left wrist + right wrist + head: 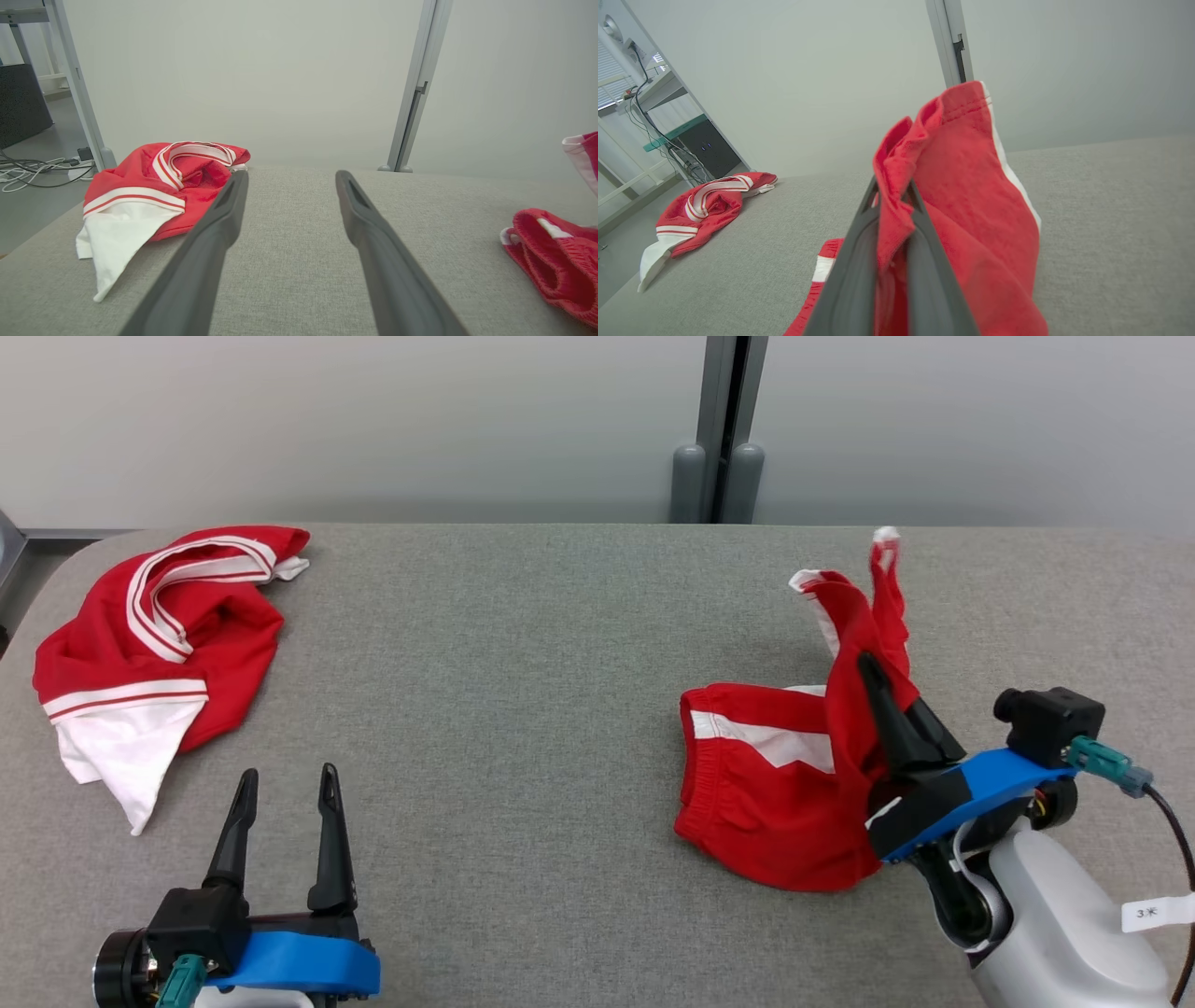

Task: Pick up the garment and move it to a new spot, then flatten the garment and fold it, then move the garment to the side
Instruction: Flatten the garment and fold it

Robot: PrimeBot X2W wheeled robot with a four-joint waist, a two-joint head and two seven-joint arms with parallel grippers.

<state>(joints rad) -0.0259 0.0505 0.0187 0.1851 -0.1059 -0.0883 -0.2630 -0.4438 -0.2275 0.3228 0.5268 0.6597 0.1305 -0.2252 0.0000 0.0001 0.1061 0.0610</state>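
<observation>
Item 1, red-and-white jersey [159, 644]: a crumpled heap on the grey table [523, 709], well left of the grey post [717, 485] that stands behind the table's far edge, and touched by neither arm. Item 2, left gripper [288, 773]: left of the post and nearer the robot than the jersey, fingers spread wide and holding nothing, well above bare table cover. Item 3, red shorts [775, 784], the garment being worked: right of the post, the waistband end lying on the table and one leg raised into a peak, its white-trimmed hem flopping over the top. Item 4, right gripper [892, 686]: right of the post, fingers pressed together on a bunched fold of that raised leg, seen most plainly in the right wrist view. Hazards, as judged: the pinch takes only a narrow ridge of soft fabric, so as more of the shorts' weight leaves the table the fold may creep out and the garment drop. The waistband end may drag on the textured table cover and pull against the grip. A lift from one point will probably set the shorts down twisted, which would make flattening harder. A carry toward the left of the post risks landing on the jersey or meeting the idle left gripper.
</observation>
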